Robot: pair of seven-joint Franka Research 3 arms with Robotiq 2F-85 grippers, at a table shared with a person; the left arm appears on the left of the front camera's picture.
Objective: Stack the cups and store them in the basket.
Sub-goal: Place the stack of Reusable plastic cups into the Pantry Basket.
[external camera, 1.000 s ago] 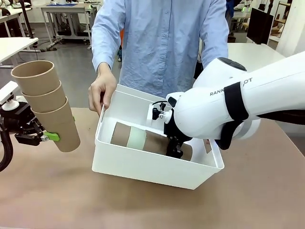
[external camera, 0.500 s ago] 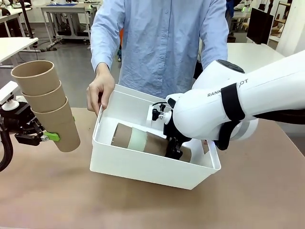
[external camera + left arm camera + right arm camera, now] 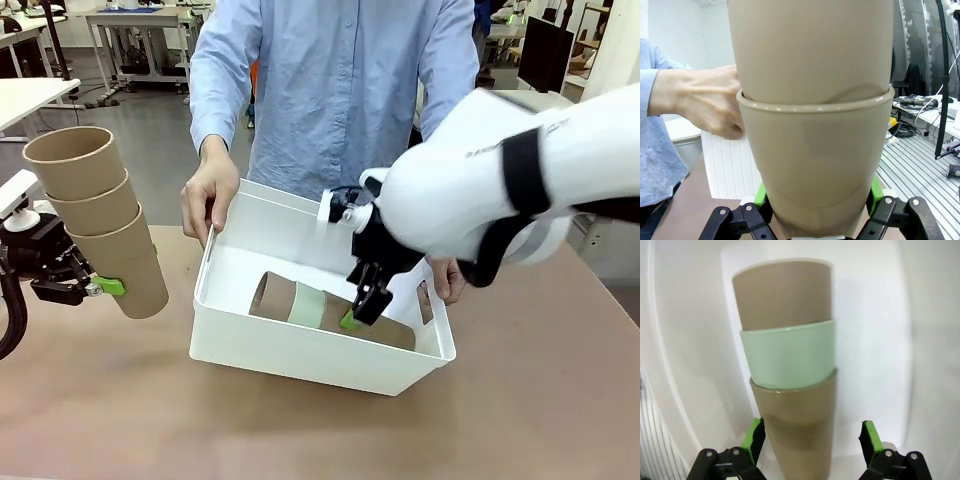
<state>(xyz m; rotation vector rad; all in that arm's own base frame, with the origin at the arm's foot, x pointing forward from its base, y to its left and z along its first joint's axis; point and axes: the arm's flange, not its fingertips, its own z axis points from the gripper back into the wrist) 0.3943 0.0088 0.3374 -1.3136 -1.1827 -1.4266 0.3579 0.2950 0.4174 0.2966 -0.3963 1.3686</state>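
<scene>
We see our left hand (image 3: 100, 287) clamped on 3 nested matte tan cups (image 3: 95, 215), tilted above the brown surface (image 3: 100, 400). Our right hand (image 3: 357, 312) gapes wide over 3 tapered cups (image 3: 310, 305), tan, mint, tan, lying in the smooth white basket (image 3: 300, 355).

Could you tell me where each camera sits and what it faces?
Front: between left arm and right arm, both shown, facing the person across the table.
Left wrist: on that arm, looking along jaws shut on the brown stack; a hand beyond.
Right wrist: looking into the basket past open jaws.
Shared: front and right wrist show the mint cup.
</scene>
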